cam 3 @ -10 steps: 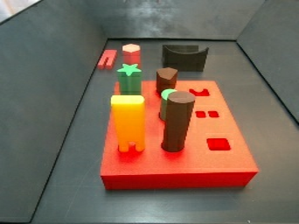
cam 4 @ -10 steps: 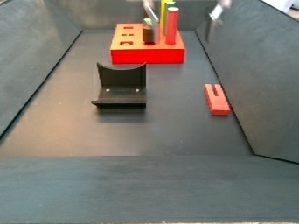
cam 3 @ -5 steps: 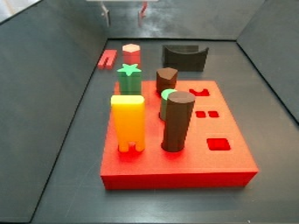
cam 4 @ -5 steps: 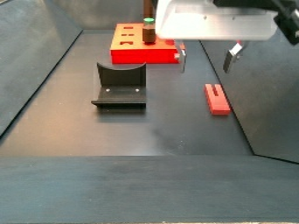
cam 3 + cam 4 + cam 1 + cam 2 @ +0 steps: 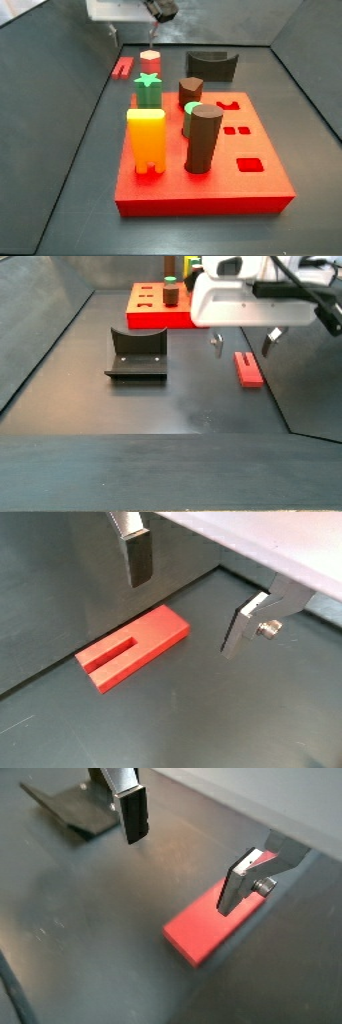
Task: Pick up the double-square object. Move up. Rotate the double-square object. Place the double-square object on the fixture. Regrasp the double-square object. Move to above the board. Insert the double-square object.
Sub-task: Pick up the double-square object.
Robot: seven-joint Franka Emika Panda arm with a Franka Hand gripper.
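Our pincer has come down from above in the last second and now hangs with its fingers apart over the double-square object, lying flat on the floor, so pick-up looks imminent.

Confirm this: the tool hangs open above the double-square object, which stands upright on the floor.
Not upright: the double-square object lies flat on the floor, as a wrist view shows. The tool does hang open above it, fingers apart, gripping nothing.
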